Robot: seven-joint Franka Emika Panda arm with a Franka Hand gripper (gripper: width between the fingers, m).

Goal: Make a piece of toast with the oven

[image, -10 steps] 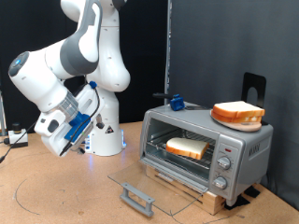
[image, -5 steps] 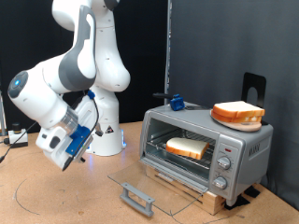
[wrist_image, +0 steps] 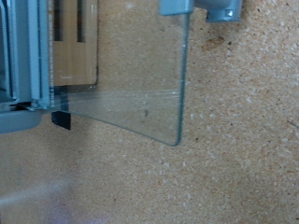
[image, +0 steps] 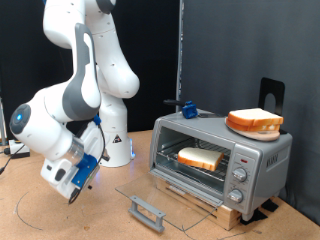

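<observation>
The oven (image: 258, 163) stands at the exterior view's right with its glass door (image: 150, 193) dropped open and the grey bar handle (image: 147, 212) near the table. One piece of toast (image: 200, 157) lies on the rack inside. Two more slices lie stacked on the oven's top. My gripper (image: 72, 188) hangs low over the table at the exterior view's left, well apart from the oven, with nothing seen in it. The wrist view shows the open glass door (wrist_image: 131, 84), its handle (wrist_image: 196, 7) and the oven's front edge (wrist_image: 23, 65); no fingers show there.
The oven sits on a wooden board (image: 215, 211). A small blue object (image: 187, 108) sits on the oven's top and a black bracket (image: 272, 93) stands behind the oven. The robot's white base (image: 112, 150) is at the back, and cables (image: 14, 147) lie at the left edge.
The arm has swung down, bringing the gripper close to the table. Oven, door and all three slices have not moved.
</observation>
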